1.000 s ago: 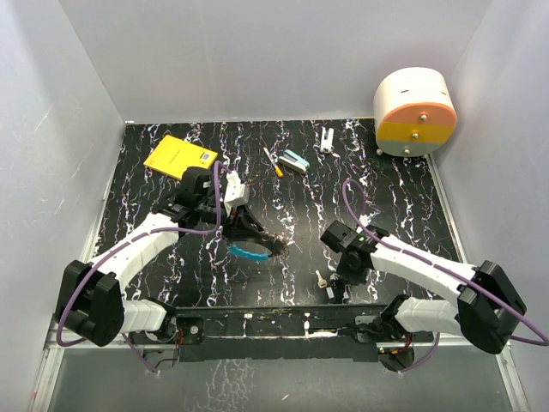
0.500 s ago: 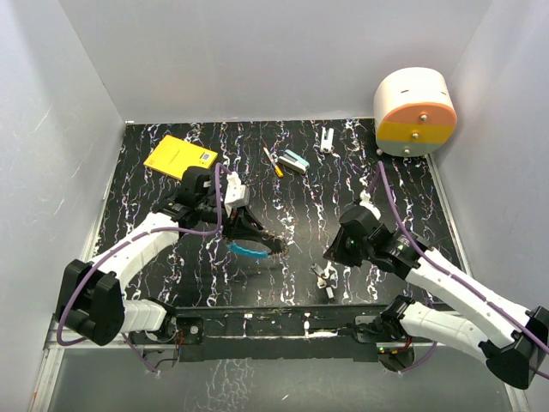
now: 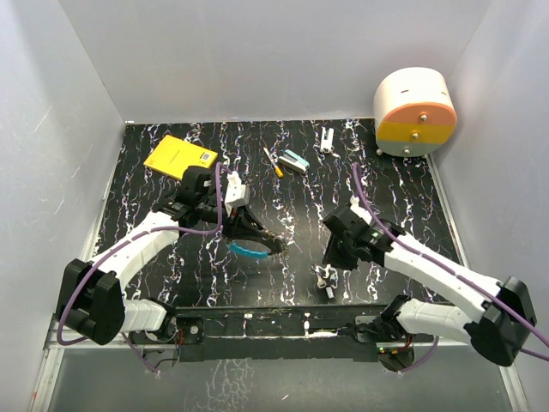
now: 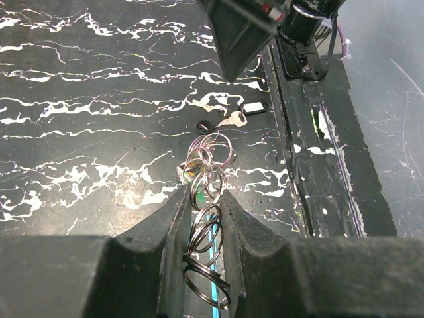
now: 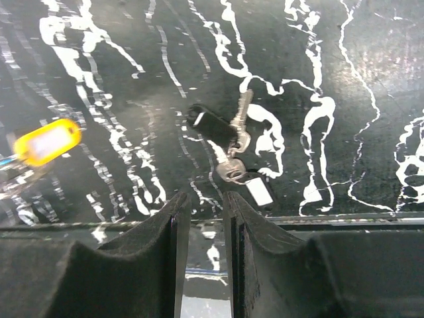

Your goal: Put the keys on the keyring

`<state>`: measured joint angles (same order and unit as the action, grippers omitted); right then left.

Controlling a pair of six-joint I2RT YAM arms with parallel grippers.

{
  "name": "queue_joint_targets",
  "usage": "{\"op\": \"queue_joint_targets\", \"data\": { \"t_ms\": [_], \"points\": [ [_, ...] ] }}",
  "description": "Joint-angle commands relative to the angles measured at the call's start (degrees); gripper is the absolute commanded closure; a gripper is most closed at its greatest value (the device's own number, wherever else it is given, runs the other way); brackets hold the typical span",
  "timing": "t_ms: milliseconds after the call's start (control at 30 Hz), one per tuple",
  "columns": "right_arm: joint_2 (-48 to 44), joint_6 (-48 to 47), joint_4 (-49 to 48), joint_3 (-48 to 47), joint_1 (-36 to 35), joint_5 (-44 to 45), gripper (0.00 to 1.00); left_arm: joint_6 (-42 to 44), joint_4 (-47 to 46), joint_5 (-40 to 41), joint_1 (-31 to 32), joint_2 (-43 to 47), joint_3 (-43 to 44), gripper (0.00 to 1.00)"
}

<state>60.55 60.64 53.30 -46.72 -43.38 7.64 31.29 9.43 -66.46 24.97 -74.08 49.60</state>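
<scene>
We see the left pincer (image 4: 203, 193) clamped on the keyring (image 4: 213, 151); the right pincer (image 5: 205, 197), slightly parted and empty, hovers just beside the keys (image 5: 232, 149) lying on the desk (image 3: 412, 184).

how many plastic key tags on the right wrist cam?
3. Yellow tag far left, blurred; black tag centre, beside a silver key; white tag just ahead of the right tool. More may be hidden.
</scene>
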Motion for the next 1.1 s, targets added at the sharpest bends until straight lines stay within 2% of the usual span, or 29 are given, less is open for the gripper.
{"op": "queue_joint_targets", "data": {
  "t_ms": [0, 200, 767, 933, 1033, 1067],
  "points": [
    [4.8, 1.1, -0.4, 0.0, 0.1, 1.8, 0.68, 0.8, 0.5, -2.5, 0.3, 1.6, 1.6, 1.0],
    [11.1, 0.0, -1.9, 0.1, 0.1, 2.4, 0.66, 1.1, 0.6, -2.4, 0.3, 2.1, 0.9, 1.0],
    [16.8, -0.9, -8.9, 3.5, 0.1, 0.9, 0.66, 0.9, -0.1, -2.3, 0.3, 2.6, 0.1, 1.0],
    [18.6, -1.2, -10.1, 4.2, 0.1, 0.1, 0.76, 1.1, 0.1, -2.3, 0.3, 2.6, 0.0, 1.0],
    [18.6, -1.1, -9.8, 4.0, 0.1, 0.3, 0.92, 1.0, 0.0, -2.4, 0.3, 2.7, 0.0, 1.0],
    [18.5, -1.2, -9.5, 3.8, 0.1, 0.4, 0.92, 1.1, -0.1, -2.4, 0.3, 2.7, 0.0, 1.0]
  ]
}}
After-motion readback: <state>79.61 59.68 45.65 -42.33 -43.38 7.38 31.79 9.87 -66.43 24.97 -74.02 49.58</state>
